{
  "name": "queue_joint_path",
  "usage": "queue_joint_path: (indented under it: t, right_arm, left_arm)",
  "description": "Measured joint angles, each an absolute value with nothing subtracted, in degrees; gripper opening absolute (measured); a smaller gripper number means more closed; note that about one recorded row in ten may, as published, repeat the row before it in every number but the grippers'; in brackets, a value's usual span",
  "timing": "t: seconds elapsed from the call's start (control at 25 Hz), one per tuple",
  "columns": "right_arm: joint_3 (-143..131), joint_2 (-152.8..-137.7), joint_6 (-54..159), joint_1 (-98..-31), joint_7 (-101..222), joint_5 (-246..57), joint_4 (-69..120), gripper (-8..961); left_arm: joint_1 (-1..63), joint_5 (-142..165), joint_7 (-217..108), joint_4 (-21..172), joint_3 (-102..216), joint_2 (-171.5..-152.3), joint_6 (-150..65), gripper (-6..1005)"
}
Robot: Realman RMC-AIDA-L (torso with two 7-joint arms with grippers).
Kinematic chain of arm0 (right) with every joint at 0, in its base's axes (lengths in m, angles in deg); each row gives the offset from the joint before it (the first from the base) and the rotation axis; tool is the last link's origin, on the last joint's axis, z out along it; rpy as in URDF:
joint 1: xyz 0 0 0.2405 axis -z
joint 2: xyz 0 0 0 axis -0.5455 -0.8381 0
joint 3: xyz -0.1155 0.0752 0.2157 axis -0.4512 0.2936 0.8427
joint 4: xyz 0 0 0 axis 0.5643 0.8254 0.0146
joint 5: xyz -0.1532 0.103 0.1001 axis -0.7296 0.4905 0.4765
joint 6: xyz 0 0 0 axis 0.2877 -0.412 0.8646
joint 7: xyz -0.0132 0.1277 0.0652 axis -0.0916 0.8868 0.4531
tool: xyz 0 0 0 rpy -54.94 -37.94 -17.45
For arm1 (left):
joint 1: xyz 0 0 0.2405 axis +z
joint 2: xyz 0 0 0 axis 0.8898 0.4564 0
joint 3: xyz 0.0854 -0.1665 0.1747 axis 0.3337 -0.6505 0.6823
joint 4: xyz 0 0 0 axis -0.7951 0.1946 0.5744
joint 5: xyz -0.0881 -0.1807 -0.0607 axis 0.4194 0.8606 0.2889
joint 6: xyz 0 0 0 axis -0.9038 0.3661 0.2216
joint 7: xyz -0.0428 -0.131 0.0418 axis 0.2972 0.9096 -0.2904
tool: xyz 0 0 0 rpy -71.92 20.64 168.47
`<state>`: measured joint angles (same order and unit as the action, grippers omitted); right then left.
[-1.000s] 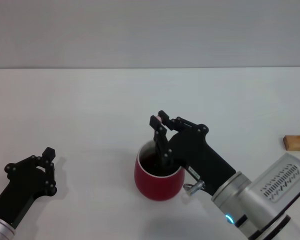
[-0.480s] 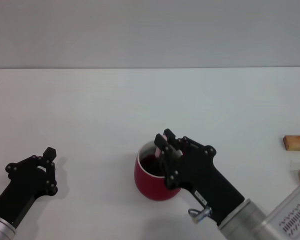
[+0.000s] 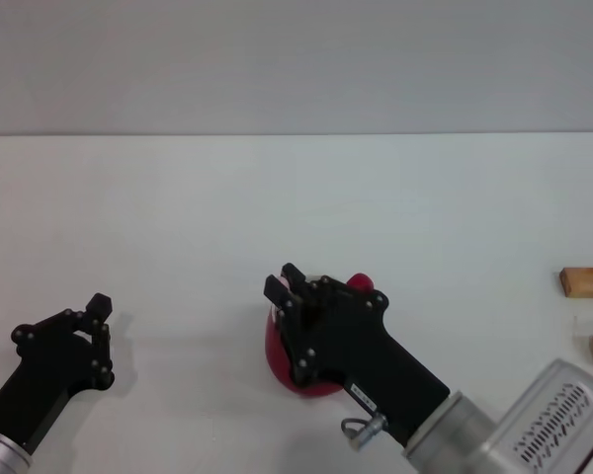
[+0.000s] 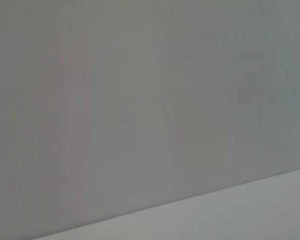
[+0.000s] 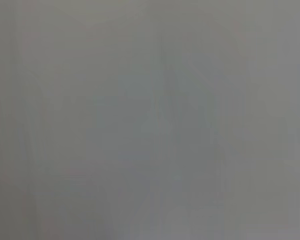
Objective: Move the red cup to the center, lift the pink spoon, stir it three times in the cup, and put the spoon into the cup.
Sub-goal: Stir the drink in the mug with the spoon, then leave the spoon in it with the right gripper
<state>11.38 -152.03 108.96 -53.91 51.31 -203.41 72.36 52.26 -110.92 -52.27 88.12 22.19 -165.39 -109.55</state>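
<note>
Low in the frame's centre, the right gripper (image 3: 289,292), finger state indiscernible, covers the red cup (image 3: 282,360), risking tipping it.

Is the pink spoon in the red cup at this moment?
Cannot tell. The right gripper covers the mouth of the red cup in the head view, and only a bit of the spoon shows between the gripper's fingertips.

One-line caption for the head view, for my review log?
Right hand hovers over the red cup, covering its opening; left hand rests apart on the white table; wooden blocks at the right edge.
</note>
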Motion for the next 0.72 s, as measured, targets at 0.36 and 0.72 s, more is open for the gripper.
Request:
queue_joint_path:
  t: [0.36,0.72]
  right_arm:
    - [12.35,-152.09,107.56,-56.09,51.71,-202.93,70.43,0]
    - [12.64,-151.72,107.7,-56.42,53.75,-203.23,69.21,24]
  left_arm:
    - [52.73,-110.98,-52.27,88.19,22.26,-165.44,-109.68,-2]
    - [52.83,-110.98,-52.27,88.39,22.25,-165.54,-109.71,-2]
